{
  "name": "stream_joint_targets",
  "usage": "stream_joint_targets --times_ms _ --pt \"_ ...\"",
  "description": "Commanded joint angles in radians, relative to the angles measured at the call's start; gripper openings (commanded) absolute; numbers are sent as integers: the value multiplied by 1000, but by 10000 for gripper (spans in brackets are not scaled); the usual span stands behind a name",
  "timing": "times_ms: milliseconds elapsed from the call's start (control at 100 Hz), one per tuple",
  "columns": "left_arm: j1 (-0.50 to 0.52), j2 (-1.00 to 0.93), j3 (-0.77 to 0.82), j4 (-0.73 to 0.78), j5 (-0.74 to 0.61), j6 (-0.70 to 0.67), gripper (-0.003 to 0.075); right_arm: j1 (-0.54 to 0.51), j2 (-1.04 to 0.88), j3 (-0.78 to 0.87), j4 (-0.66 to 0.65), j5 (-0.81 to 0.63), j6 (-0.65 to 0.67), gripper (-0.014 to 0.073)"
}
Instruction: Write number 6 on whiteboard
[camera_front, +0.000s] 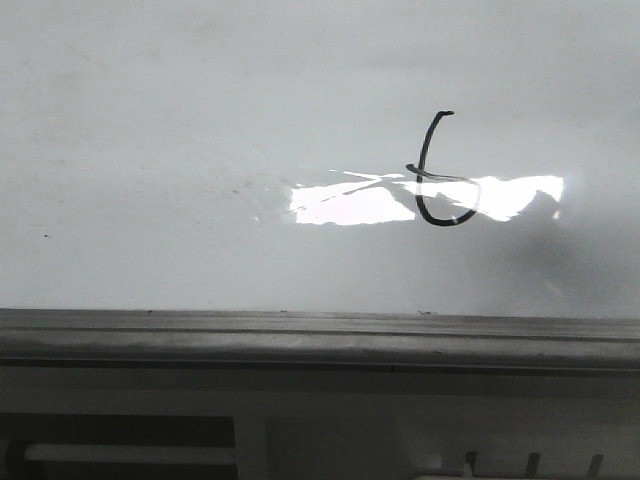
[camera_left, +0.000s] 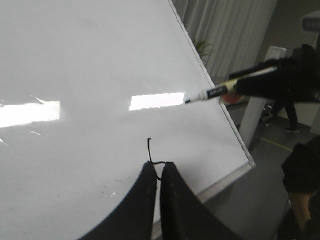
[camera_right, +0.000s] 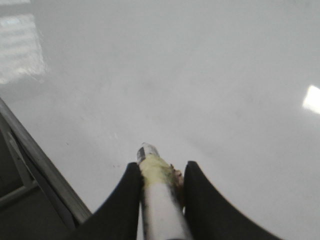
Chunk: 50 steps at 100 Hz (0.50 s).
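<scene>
While lying flat across almost the whole front view, showing a glossy white face, the whiteboard (camera_front: 180, 120), with its grey metal rim (camera_front: 300, 335) running along the near edge. Carrying the number 6 (camera_front: 440, 175) right of the middle, drawn in a thin black line: a slightly curved stem ending in an oval loop. Crossing the loop, a bright light glare (camera_front: 350, 205) on the board surface.

Hanging over the board in the left wrist view, the left gripper (camera_left: 159, 172), with both dark fingers pressed together and nothing between them; just beyond the fingertips, showing part of the 6. Gripping a marker (camera_right: 152, 187) firmly between its two fingers, the right gripper (camera_right: 160, 172), jaws closed around the white barrel with yellowish tape. Pointing toward the board, the marker tip, but staying apart from the surface and off to the side of the drawn figure, as seen in the left wrist view.
</scene>
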Motion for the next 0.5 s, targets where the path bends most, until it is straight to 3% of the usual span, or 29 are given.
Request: stream_joint_targets --times_ms 0,200,490 --pt "2 68 -46 37 54 -8 62 37 -23 -43 -2 12 -8 -64" --pt "2 339 -179 271 244 -8 370 125 39 -43 69 104 -8 -64" --pt "2 732 -419 364 478 47 377 343 200 -43 86 146 -8 -64"
